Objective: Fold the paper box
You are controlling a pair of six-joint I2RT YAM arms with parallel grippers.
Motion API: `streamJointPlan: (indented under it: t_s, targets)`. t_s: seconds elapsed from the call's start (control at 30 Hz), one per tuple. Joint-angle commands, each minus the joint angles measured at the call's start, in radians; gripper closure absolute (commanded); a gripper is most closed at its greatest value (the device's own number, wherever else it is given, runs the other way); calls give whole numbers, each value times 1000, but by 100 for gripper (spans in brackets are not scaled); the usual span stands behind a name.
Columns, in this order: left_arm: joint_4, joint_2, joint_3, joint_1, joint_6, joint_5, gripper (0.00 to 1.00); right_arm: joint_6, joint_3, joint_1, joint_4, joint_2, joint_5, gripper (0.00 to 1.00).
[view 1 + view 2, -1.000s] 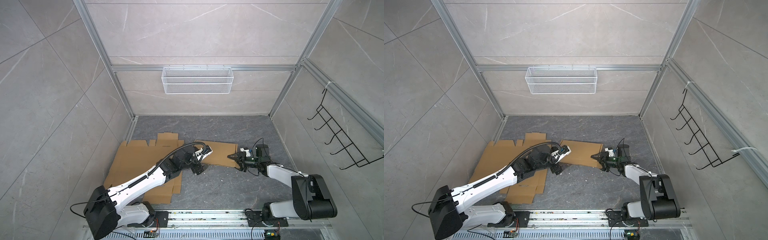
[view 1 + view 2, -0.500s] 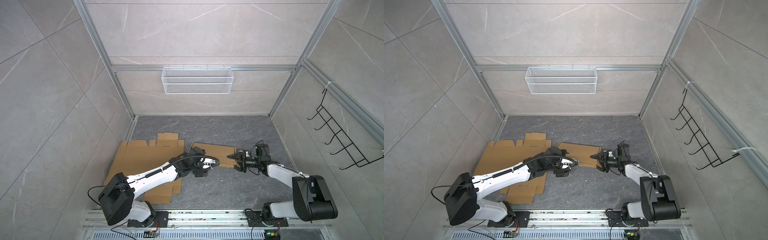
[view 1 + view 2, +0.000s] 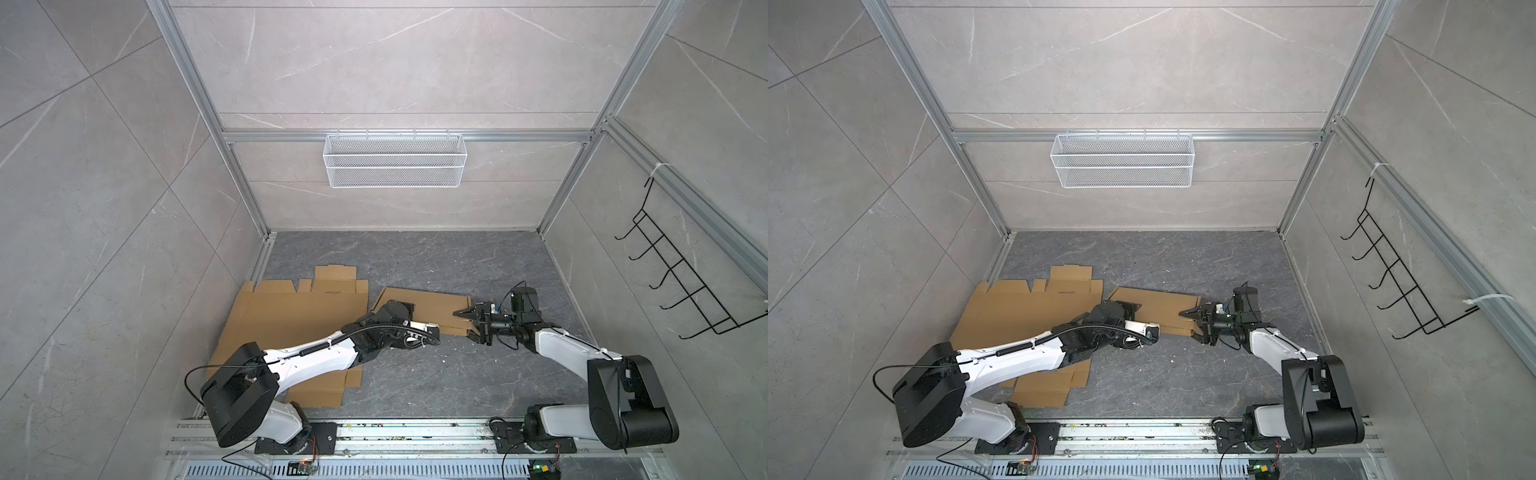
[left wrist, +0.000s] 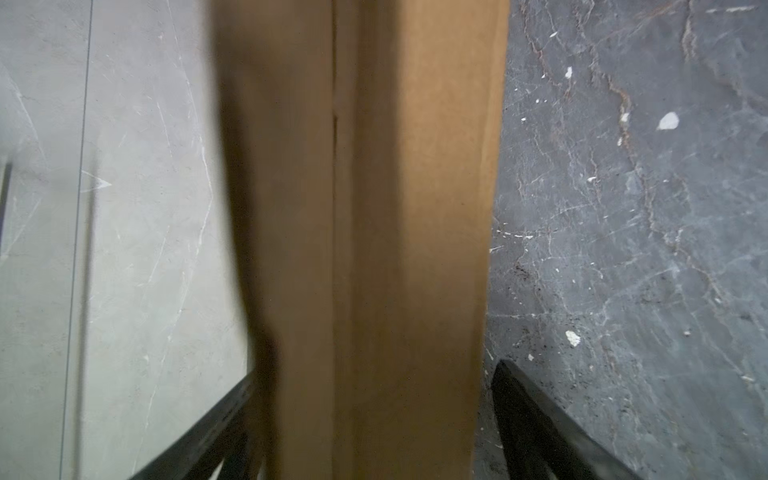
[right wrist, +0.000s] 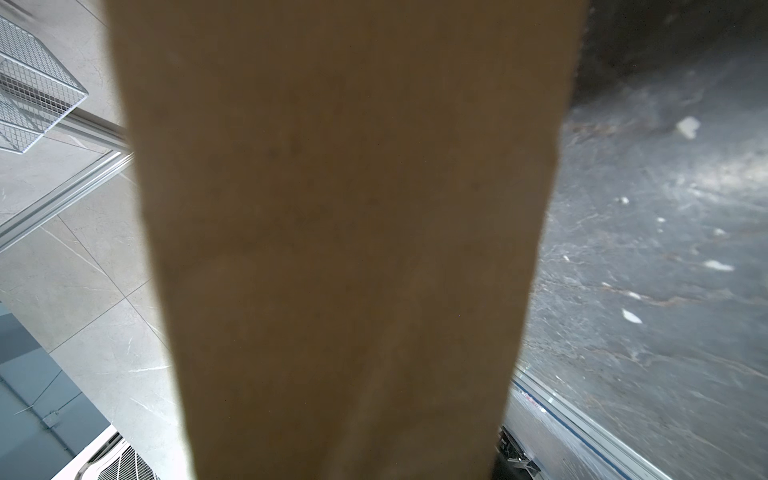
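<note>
Mid-frame, low: left gripper (image 4: 376, 370) jaws apart, straddling paper box (image 3: 428, 305) near edge; grip not evident. Right of centre: right gripper (image 3: 467, 324) clamped on box's right edge. Box at centre, low over dark floor (image 3: 415, 257). Left of box: flat cardboard sheets (image 3: 291, 320). Upper centre, far wall: wire basket (image 3: 394, 166).

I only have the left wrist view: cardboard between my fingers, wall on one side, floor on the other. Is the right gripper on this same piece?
Observer: Yes. In both top views the right gripper holds the right end of the paper box.
Operator: Any other cardboard around?
Observer: A larger flat sheet lies to the left of the box, partly under the left arm.
</note>
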Motion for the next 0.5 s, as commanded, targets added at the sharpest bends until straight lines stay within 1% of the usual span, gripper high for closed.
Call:
streamJointPlan:
  t_s: [0.0,0.17,0.3,0.4,0.47]
  targets:
    - [55,3,3,-1,54,-18,22,8,-1,14,-6,-28,-62,57]
    - [26,-17,15,0,62,-23,33,4,7,14,-20,-34,-66,54]
    - [-25,-26,30,0,59,-19,37,-24,22,15,-68,-38,-65,45]
    - [-37,-32,29,1,56,-22,40,-30,29,13,-85,-44,-65,44]
    - [-41,-32,31,0,56,-28,42,-37,35,13,-101,-51,-64,40]
